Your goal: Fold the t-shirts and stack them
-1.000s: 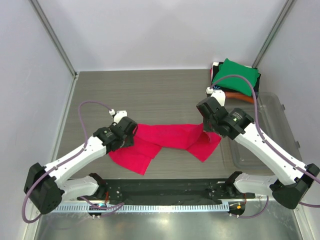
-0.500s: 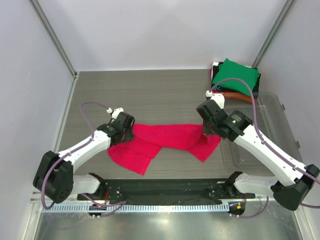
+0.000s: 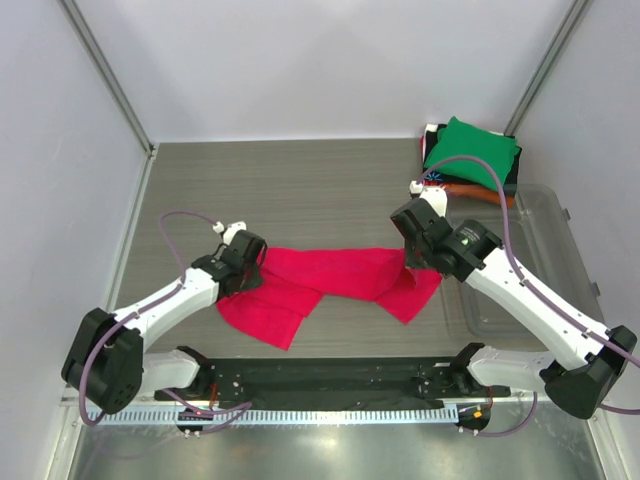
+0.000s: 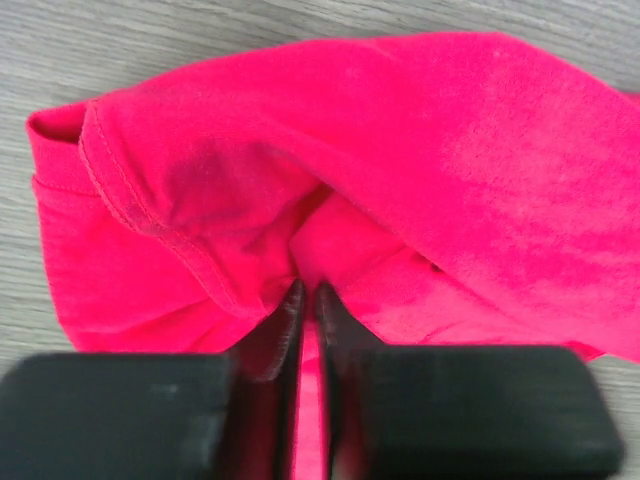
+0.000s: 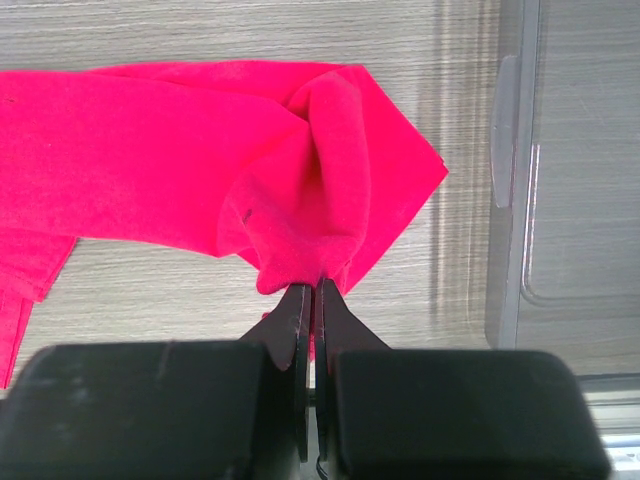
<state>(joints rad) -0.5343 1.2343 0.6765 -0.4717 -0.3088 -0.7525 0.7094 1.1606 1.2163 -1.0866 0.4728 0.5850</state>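
- Since a second ago, my left arm (image 3: 160, 305) tucks its elbow inward, while my left gripper (image 4: 308, 298) barely shifts and my right gripper (image 5: 314, 292) holds its place.
- Both are clenched on pinched folds of the pink t-shirt (image 3: 340, 272), which lies stretched between them, well apart from the folded stack (image 3: 470, 150) and nearer me.
- I judge I'm mid-fold, so the next move calls for lifting both ends evenly and laying them over.
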